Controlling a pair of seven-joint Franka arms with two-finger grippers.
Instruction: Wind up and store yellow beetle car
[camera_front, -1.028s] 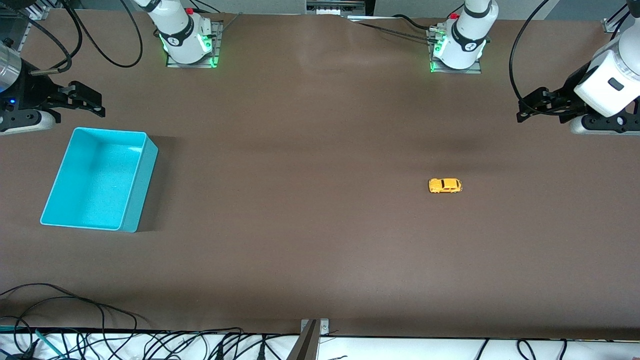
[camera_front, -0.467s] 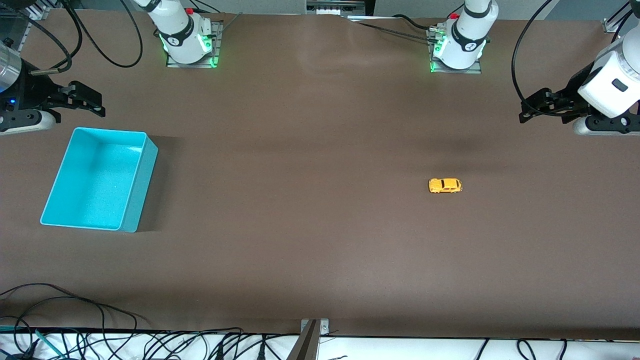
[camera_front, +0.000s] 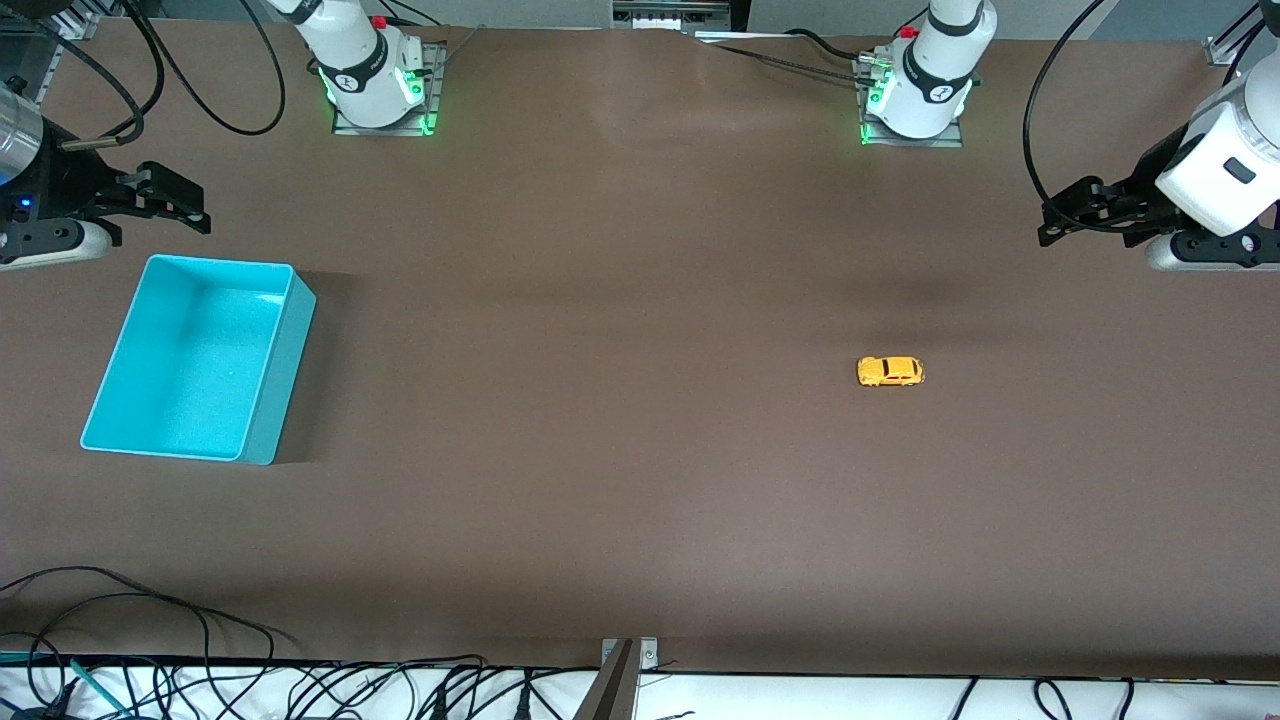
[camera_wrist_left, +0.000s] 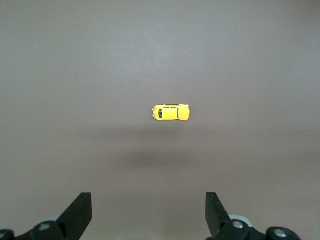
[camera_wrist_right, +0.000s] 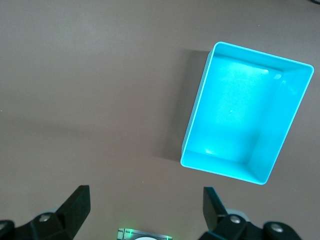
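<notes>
Nothing of the task is done yet. The yellow beetle car (camera_front: 890, 371) sits untouched on the table (camera_front: 620, 450), at about 3 o'clock from centre, well apart from the turquoise bin (camera_front: 265, 420) at 9 o'clock. Left gripper (camera_front: 1075, 212) and right gripper (camera_front: 172, 205) hover with fingers spread, empty; winding and storing remain.

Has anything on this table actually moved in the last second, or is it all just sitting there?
Only the left hand moved: it drifted slightly toward the left arm's end of the table, open and holding nothing. The right hand waits open above the table near the turquoise bin. The yellow beetle car has not budged, and the bin stays where it was with nothing in it.
</notes>
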